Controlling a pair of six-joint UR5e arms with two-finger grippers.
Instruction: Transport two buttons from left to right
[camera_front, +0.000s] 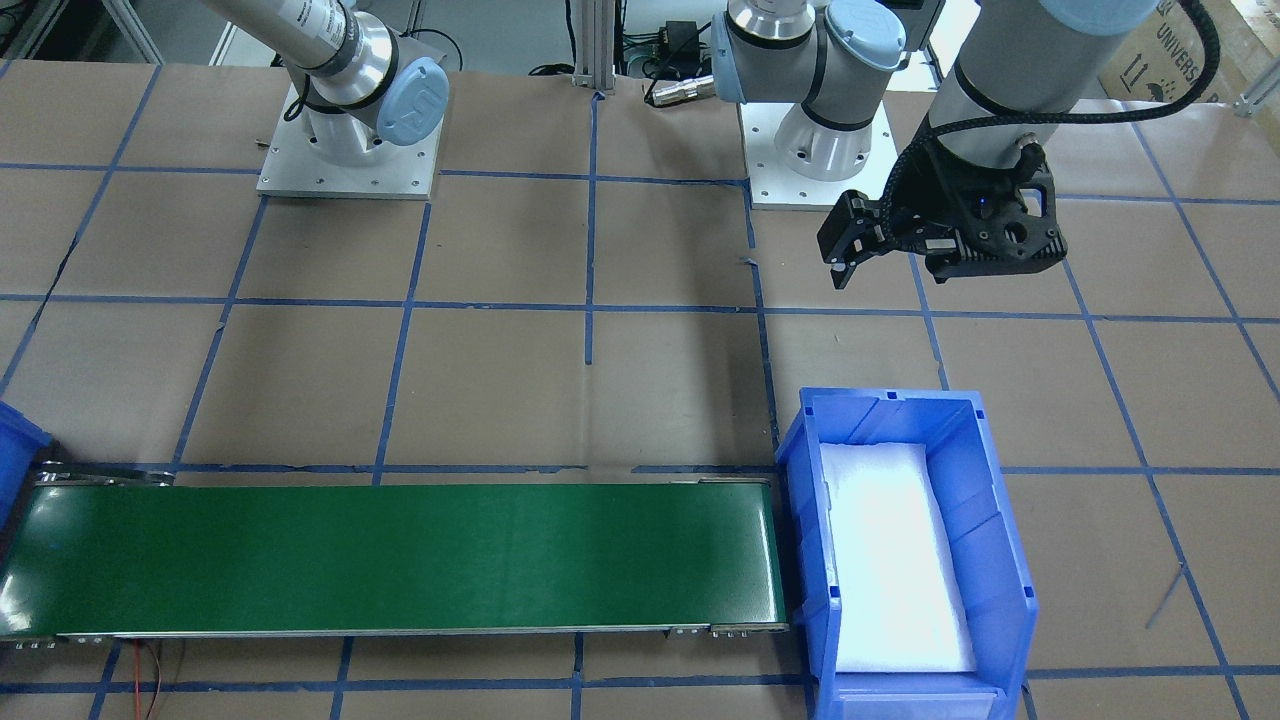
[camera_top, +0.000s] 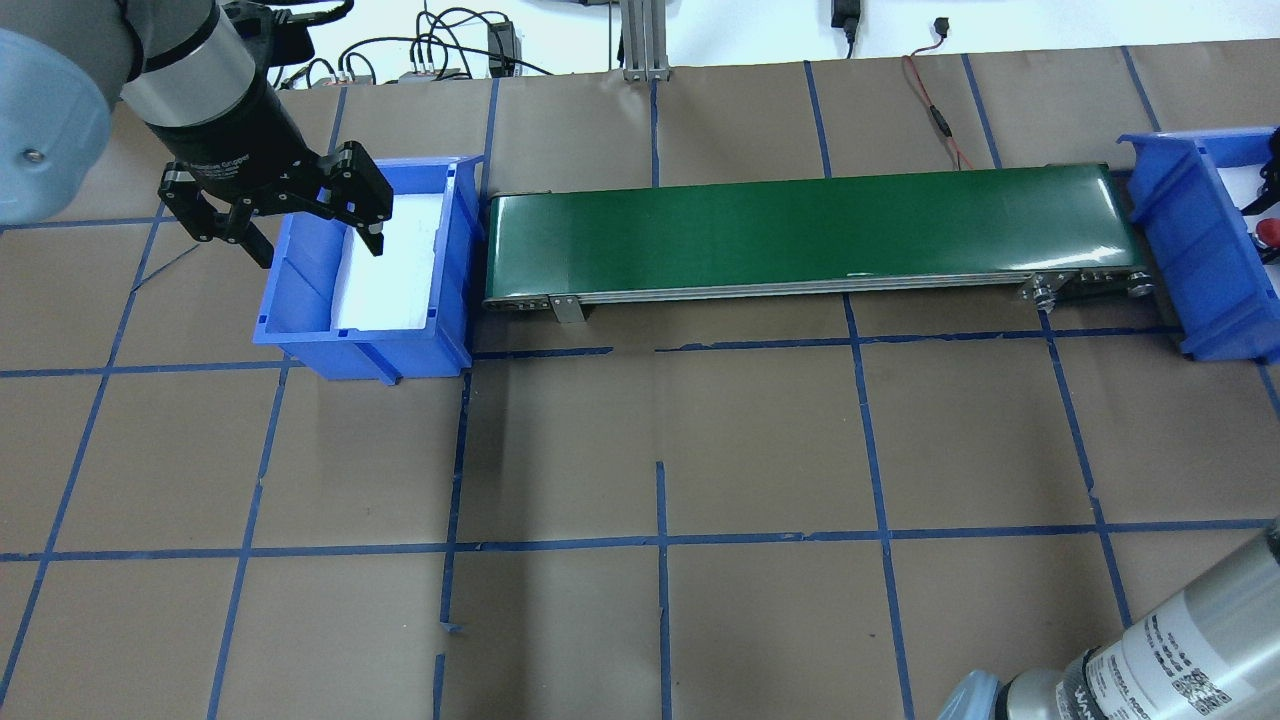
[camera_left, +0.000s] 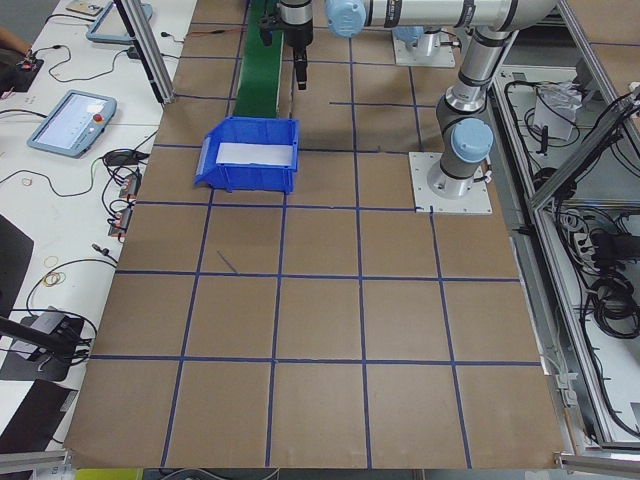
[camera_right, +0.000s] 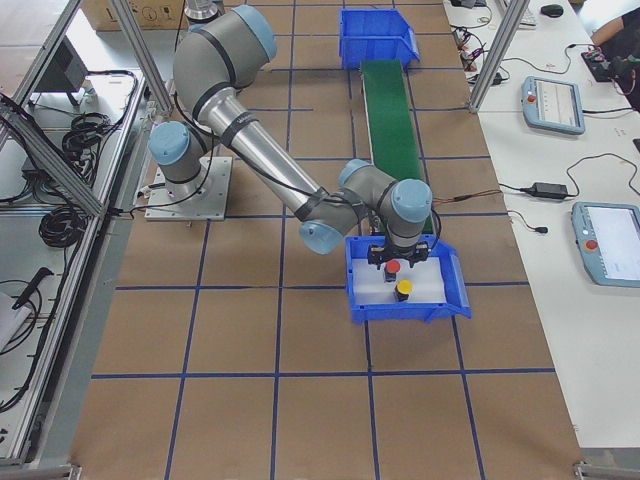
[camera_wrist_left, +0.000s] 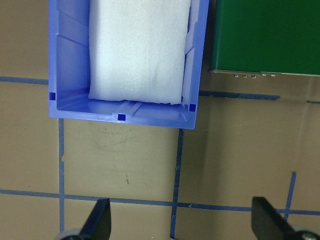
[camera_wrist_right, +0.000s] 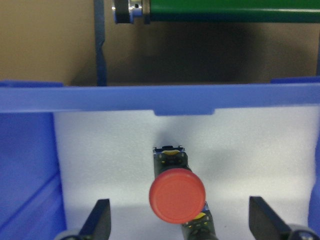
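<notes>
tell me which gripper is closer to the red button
Right. The right gripper hangs just above the red button in its blue bin; the left gripper is far off, by the other bin beyond the conveyor.

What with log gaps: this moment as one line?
left pincer open, empty | right pincer open over red-capped push button | yellow-capped push button beside it

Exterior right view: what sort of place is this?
Probably a robotics lab or test cell: a green conveyor belt between blue bins, teach pendants on a side bench, and blue tape gridding the table.
</notes>
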